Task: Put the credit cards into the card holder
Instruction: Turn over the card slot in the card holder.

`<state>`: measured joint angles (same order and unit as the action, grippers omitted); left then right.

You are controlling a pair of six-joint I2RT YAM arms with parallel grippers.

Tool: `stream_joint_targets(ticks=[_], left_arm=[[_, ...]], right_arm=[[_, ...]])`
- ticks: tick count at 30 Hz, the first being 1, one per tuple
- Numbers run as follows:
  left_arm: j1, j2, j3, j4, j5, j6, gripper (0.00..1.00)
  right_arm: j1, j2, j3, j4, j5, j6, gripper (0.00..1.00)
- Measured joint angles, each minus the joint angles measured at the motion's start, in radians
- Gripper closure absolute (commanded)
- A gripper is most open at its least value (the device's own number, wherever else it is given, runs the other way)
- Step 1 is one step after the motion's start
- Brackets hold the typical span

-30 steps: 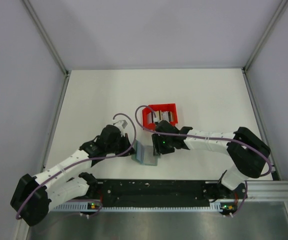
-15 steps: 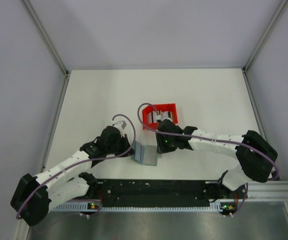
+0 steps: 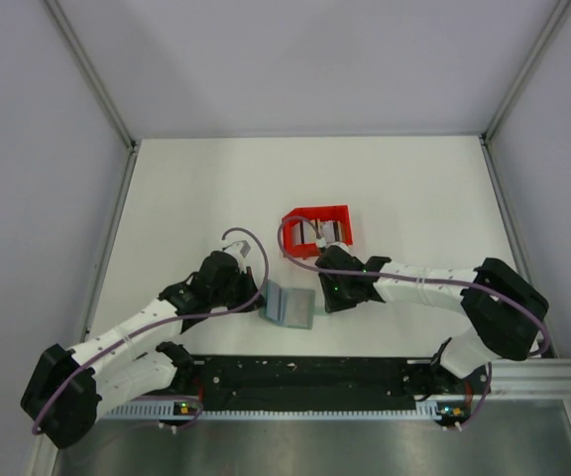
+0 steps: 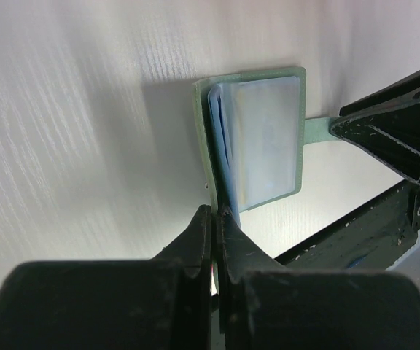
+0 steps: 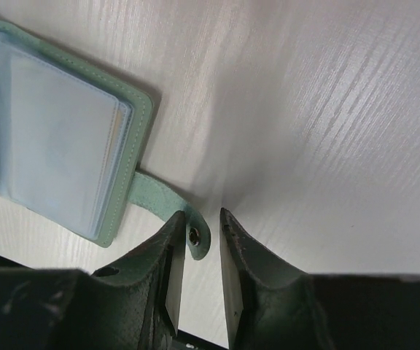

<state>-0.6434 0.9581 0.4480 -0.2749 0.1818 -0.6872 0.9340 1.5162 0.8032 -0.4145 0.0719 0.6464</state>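
Pinching the left edge of the card holder (image 4: 261,138), the left fingers (image 4: 197,237) are closed on it and keep it spread open on the desk (image 3: 196,198), blue sleeves up. Just right of it, the right fingers (image 5: 233,248) straddle the snap strap (image 5: 168,206) with a narrow gap, not yet clamped. The credit cards (image 3: 327,233) sit in the red bin (image 3: 315,212) on the far side. If the right fingers shut crookedly, the thin strap may slip out or drag the holder from the left grip. Compared with a second ago, the right arm has shifted right, off the holder's far corner, and its fingers have narrowed.
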Motion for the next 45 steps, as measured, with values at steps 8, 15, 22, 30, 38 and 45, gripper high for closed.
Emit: stream_joint_targets(ticks=[8,15,22,30,38,45], left_arm=[[0.000,0.000,-0.001,0.005,0.000,-0.003,1.00],[0.000,-0.011,-0.002,0.006,0.001,-0.013,1.00],[0.000,-0.014,-0.015,0.040,0.013,-0.023,1.00],[0.000,-0.031,-0.032,0.061,0.023,-0.045,1.00],[0.000,-0.056,-0.052,0.091,0.031,-0.074,1.00],[0.000,-0.058,-0.054,0.098,0.034,-0.077,1.00]], right_arm=[[-0.003,0.037,0.023,0.005,0.014,-0.008,0.74],[-0.003,-0.026,0.024,-0.001,-0.001,-0.019,0.68],[-0.001,-0.109,0.101,0.082,-0.127,0.010,0.56],[0.042,0.025,0.211,0.200,-0.226,0.084,0.55],[0.050,0.127,0.216,0.211,-0.253,0.117,0.55],[0.050,0.151,0.218,0.211,-0.255,0.115,0.57]])
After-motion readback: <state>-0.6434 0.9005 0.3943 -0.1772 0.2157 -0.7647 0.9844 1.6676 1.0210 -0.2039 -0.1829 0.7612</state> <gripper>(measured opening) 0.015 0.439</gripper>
